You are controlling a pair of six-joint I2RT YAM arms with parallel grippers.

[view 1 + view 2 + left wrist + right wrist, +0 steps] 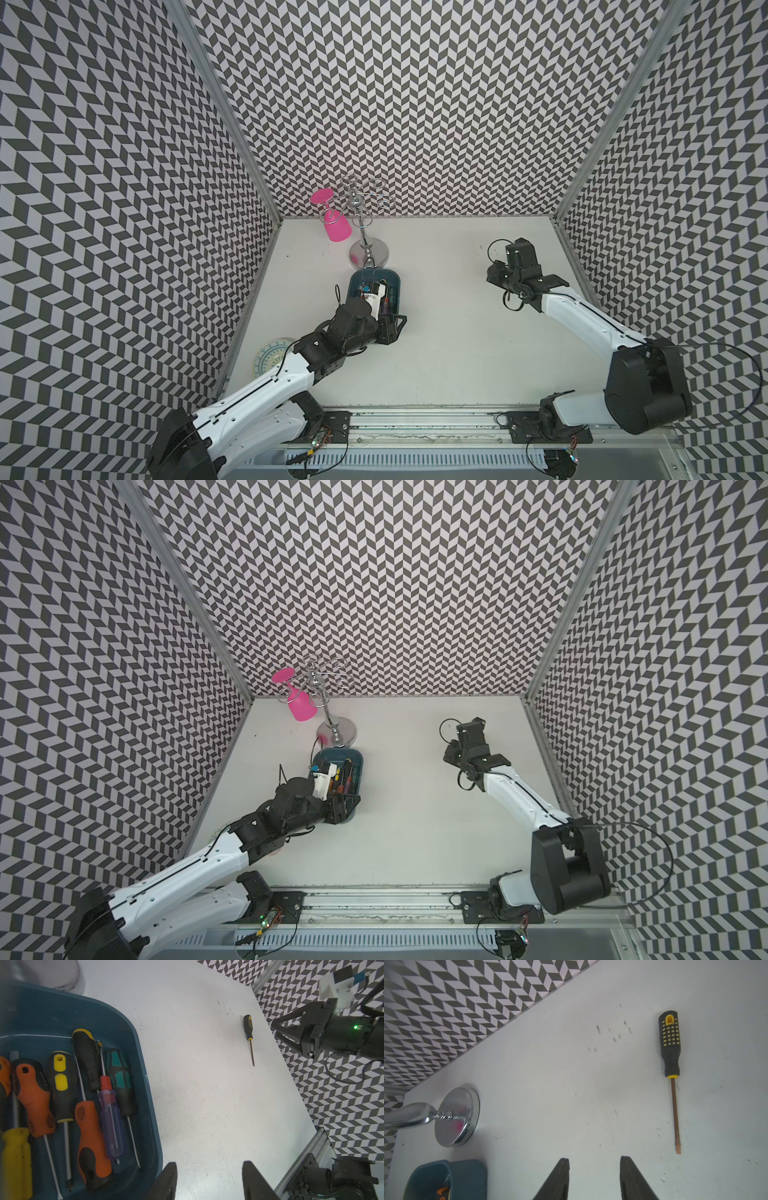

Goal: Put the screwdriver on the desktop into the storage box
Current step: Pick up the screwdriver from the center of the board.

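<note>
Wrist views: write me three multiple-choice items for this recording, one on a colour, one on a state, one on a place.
1. What colour is the storage box? A red; B white; C dark teal-blue.
2. How does the right gripper stand? A open, nothing between the jaws; B shut tight, pads touching; C out of view.
3. Where is the screwdriver with the yellow-dotted black handle? A inside the storage box; B flat on the desktop; C between the right gripper's jaws.

Key: C, its walls show teal-blue; A, bare desktop shows between its jaws; B, it lies alone on the white top, outside the box.
</note>
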